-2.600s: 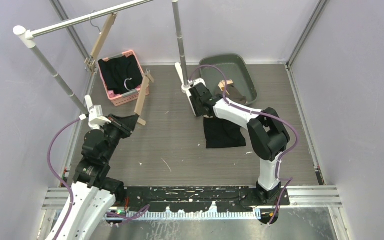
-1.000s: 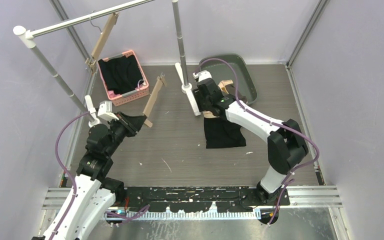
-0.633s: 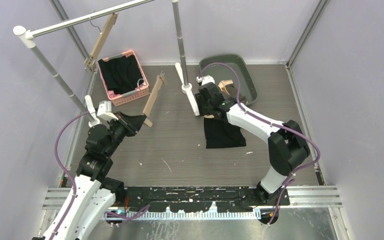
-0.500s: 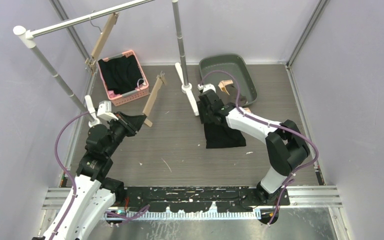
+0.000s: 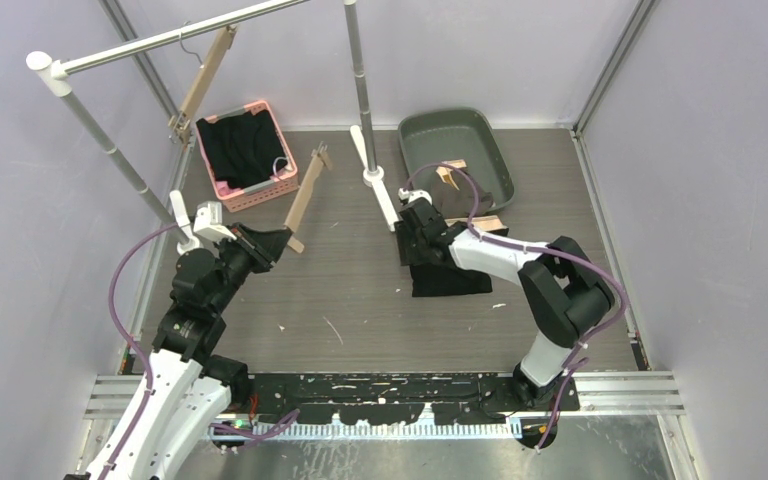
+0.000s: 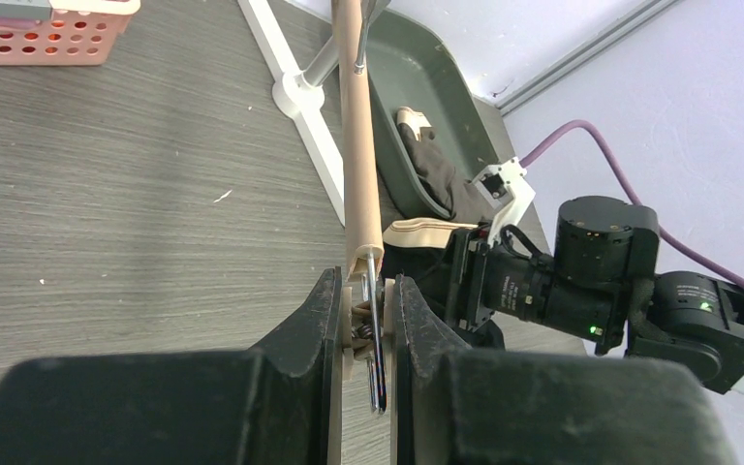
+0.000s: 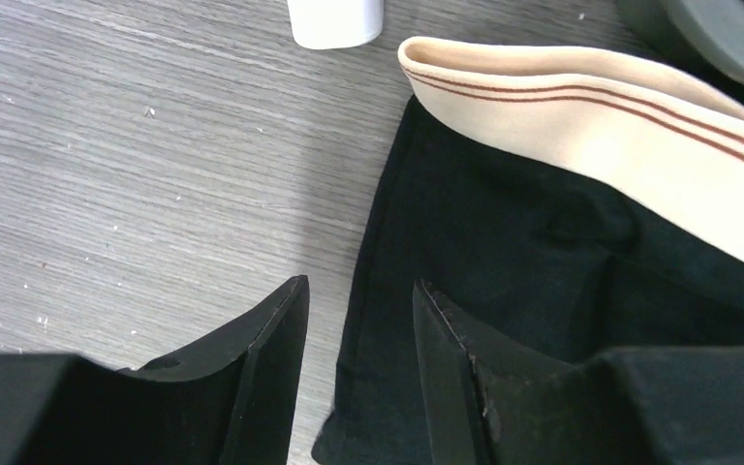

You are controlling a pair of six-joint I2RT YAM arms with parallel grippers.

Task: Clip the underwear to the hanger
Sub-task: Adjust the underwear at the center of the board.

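A wooden hanger [image 5: 306, 195] slants up over the floor. My left gripper [image 5: 280, 243] is shut on the clip at its lower end. In the left wrist view the clip [image 6: 369, 315] sits squeezed between the jaws and the hanger bar [image 6: 358, 145] runs away from me. The underwear [image 5: 455, 278] is black with a cream waistband [image 7: 591, 116] and lies flat on the floor. My right gripper [image 7: 358, 283] is open low over the underwear [image 7: 542, 262], its fingers either side of the cloth's left edge.
A pink basket [image 5: 243, 155] of dark clothes stands at the back left. The grey bin [image 5: 457, 150] at the back holds a garment. The rack's white pole and foot [image 5: 380, 195] stand just behind my right gripper. Another hanger [image 5: 205, 75] hangs on the rail.
My right gripper has moved from the waistband near the bin down to the underwear's left edge, its jaws slightly narrower. The left arm and hanger have stayed still over the last second.
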